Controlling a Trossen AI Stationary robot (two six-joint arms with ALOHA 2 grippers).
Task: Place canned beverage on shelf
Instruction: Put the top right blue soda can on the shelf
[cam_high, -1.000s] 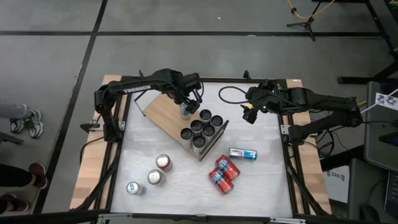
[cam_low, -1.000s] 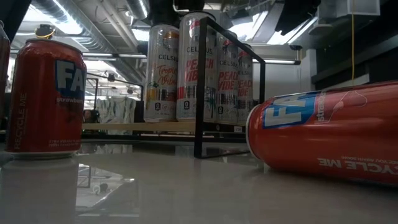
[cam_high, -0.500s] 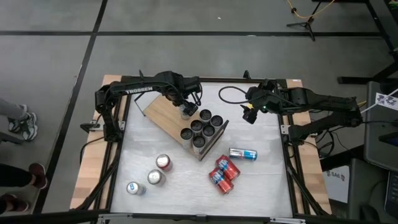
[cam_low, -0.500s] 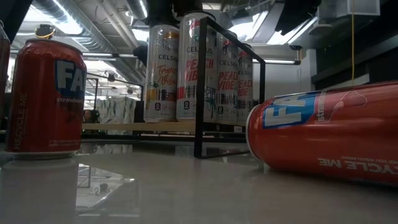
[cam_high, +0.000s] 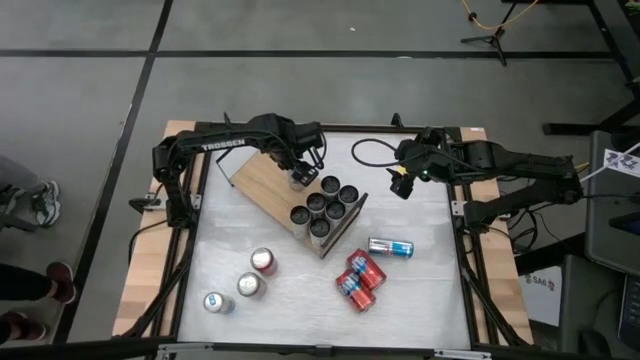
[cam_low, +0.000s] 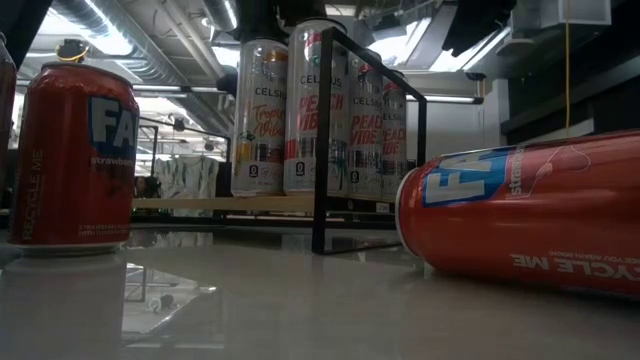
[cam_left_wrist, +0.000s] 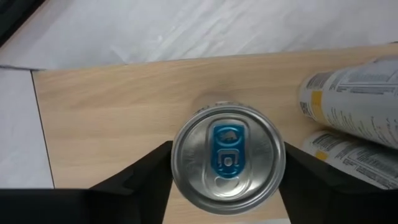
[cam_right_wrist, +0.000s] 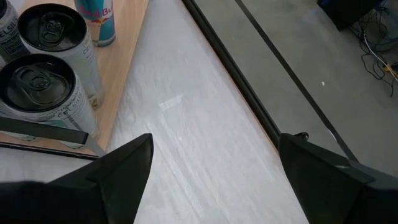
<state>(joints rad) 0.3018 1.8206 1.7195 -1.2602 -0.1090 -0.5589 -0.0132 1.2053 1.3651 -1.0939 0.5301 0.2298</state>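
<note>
I am working in what is looking like a lab or workshop. Bare ducts (cam_low: 150, 50) are running overhead, and a tripod (cam_high: 490, 35) is standing on taped concrete floor (cam_high: 80, 90).

The white table (cam_high: 420, 280) carries the shelf (cam_high: 262, 185) and loose cans (cam_high: 362, 280).

Overhead down, low level across, wrists close, shelf (cam_high: 272, 182) shared
</note>
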